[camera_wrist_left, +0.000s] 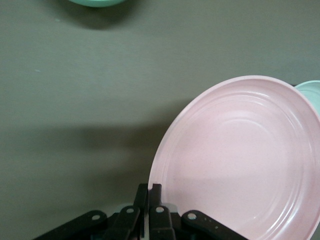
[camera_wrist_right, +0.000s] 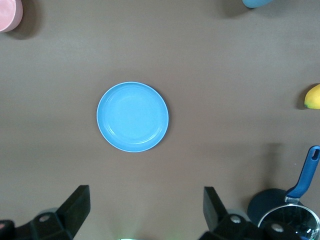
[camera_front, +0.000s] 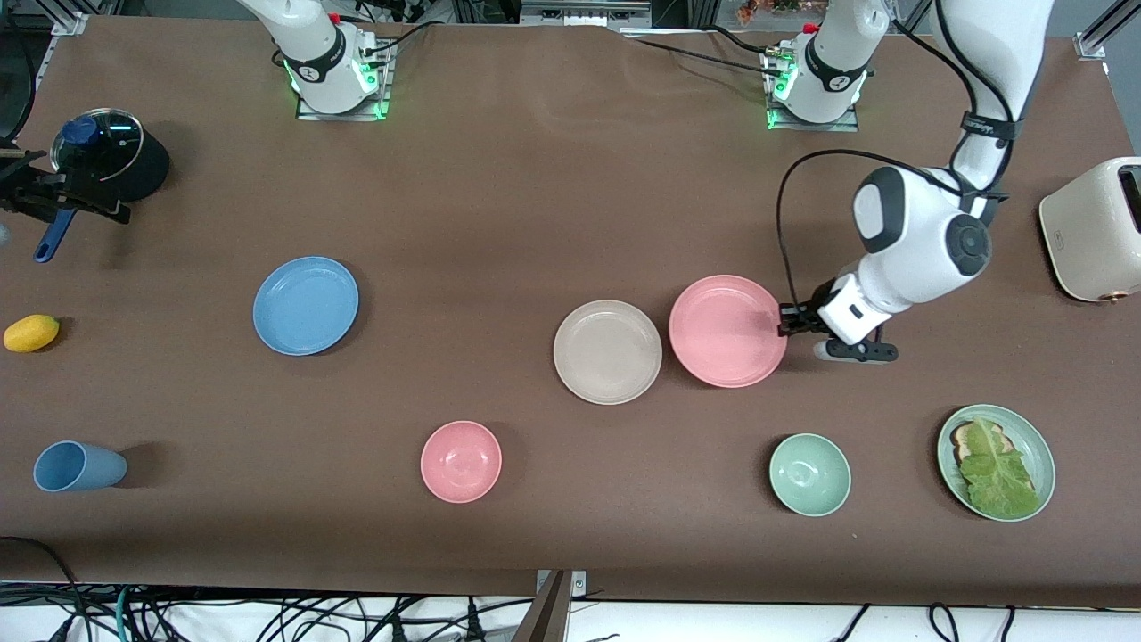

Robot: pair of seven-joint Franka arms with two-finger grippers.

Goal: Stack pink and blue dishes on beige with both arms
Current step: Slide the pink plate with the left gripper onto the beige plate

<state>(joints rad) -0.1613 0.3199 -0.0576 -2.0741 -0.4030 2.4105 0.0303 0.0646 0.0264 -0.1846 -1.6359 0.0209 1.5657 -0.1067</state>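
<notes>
Left tool clamped on the pink plate; right tool spread wide.

Front view: the left tool (camera_front: 788, 321) pinches the pink plate (camera_front: 726, 330) rim, plate just beside the beige plate (camera_front: 607, 350). Left wrist view: the plate tilts off the tabletop (camera_wrist_left: 75, 100). Right wrist view: the right tool (camera_wrist_right: 145, 210), fingers apart, hangs over the blue plate (camera_wrist_right: 132, 116).

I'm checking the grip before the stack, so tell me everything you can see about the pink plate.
The pink plate is wide, shallow and round, matte, with a low rim and faint rings inside, and nothing lies in it. The left gripper is shut on its rim at the edge toward the left arm's end of the table; in the left wrist view the plate looks tilted, that edge raised. It is right beside the beige plate, their rims close or just overlapping; contact cannot be told.
</notes>
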